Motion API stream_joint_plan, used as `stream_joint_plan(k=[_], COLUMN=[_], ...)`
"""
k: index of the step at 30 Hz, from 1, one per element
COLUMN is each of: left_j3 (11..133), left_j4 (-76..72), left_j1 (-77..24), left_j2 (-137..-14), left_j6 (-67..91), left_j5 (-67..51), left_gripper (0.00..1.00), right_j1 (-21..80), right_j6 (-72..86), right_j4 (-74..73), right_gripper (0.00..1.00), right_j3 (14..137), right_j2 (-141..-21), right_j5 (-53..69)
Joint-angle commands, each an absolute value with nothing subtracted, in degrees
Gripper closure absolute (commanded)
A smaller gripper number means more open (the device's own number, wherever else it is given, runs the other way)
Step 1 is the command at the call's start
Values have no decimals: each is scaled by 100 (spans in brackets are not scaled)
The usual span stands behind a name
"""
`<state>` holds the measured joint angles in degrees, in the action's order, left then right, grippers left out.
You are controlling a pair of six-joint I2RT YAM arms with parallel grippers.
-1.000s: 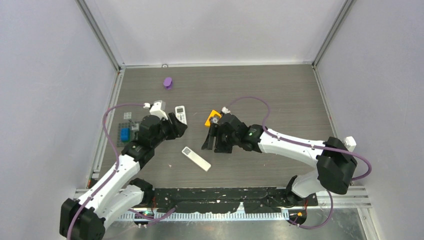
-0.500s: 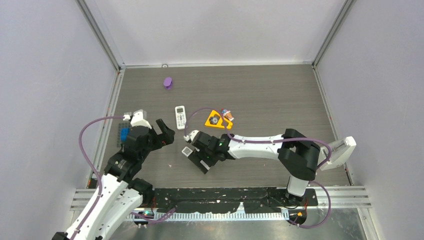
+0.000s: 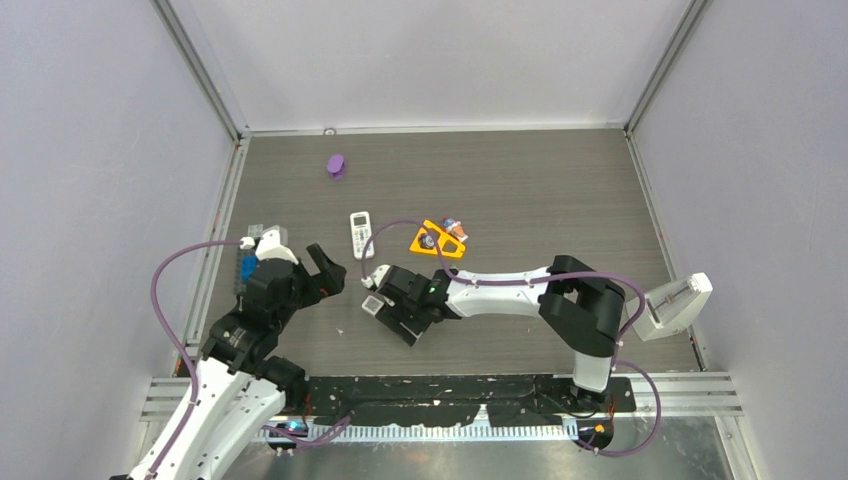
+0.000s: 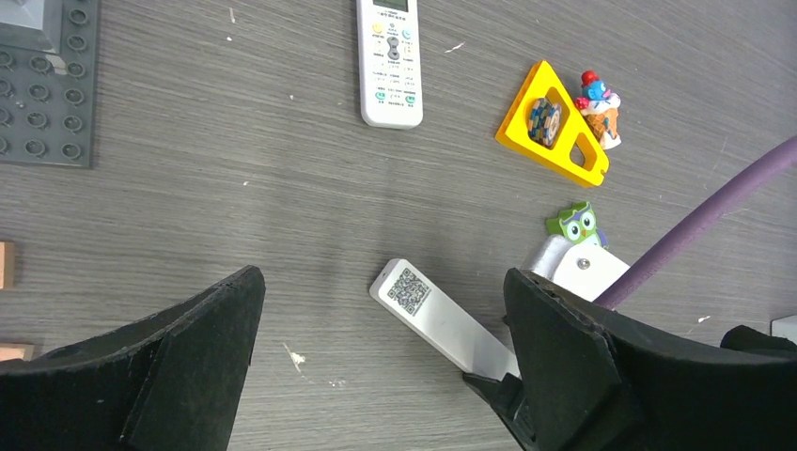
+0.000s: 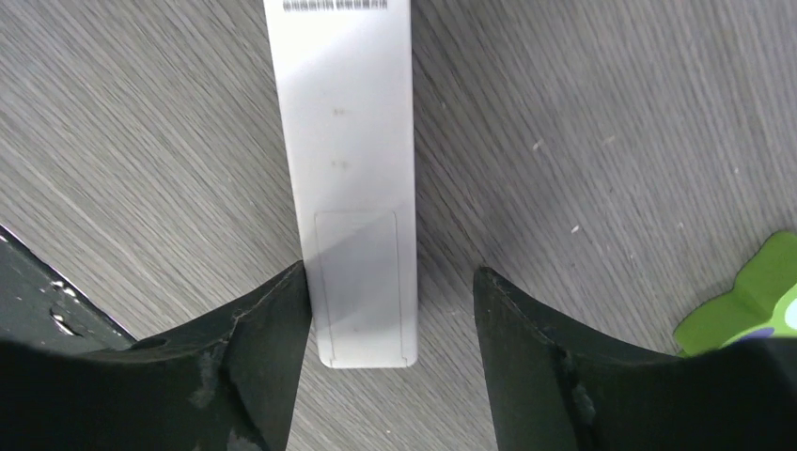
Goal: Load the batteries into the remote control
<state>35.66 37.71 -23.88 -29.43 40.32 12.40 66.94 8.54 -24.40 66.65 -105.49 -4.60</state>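
A slim white remote control lies back up near the table's front, a QR label at its far end and a cover outline at its near end. My right gripper is low over it and open, its fingers astride the near end. The left finger touches the remote's side; a gap shows at the other finger. My left gripper hangs wide open and empty, left of the remote. A second white remote, buttons up, lies further back. No batteries show in any view.
A yellow triangle block and a small toy figure lie behind my right arm. A green owl block sits by the right wrist. A purple object lies far back. A grey baseplate sits at the left edge.
My right arm came down astride the slim remote, its jaws as wide as before. My left arm drew back from the buttoned remote and opened wide.
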Motion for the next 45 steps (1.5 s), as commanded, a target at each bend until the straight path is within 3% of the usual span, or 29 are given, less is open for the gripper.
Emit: stream_joint_plan(k=[1, 8, 15, 19, 30, 36, 45], left_j3=[3758, 3436, 2971, 2833, 2442, 1887, 1584], left_j4=[3775, 3519, 2821, 2396, 540, -1732, -2433], left_j1=[-2365, -2364, -2364, -2364, -2364, -2364, -2365], left_j2=[-2861, -2615, -2197, -1999, -1576, -1383, -1242], left_j6=[4125, 4141, 4188, 4282, 4993, 5624, 5786], left_j5=[1152, 768, 324, 30, -1371, -1998, -2040], left_gripper=[0, 0, 0, 0, 0, 0, 0], right_j1=[6730, 6644, 5959, 5463, 4926, 4922, 4915], right_j6=[749, 1078, 2088, 3081, 5626, 7145, 7404], right_j4=[-2323, -2248, -1303, -336, 2534, 3989, 4211], right_gripper=[35, 65, 77, 77, 77, 76, 77], right_j3=[6882, 6930, 6422, 6098, 5515, 5193, 5054], right_j2=[-10716, -10766, -10010, -9283, -8234, -8109, -7897], right_j5=[-491, 34, 1759, 2966, 4380, 4695, 4602])
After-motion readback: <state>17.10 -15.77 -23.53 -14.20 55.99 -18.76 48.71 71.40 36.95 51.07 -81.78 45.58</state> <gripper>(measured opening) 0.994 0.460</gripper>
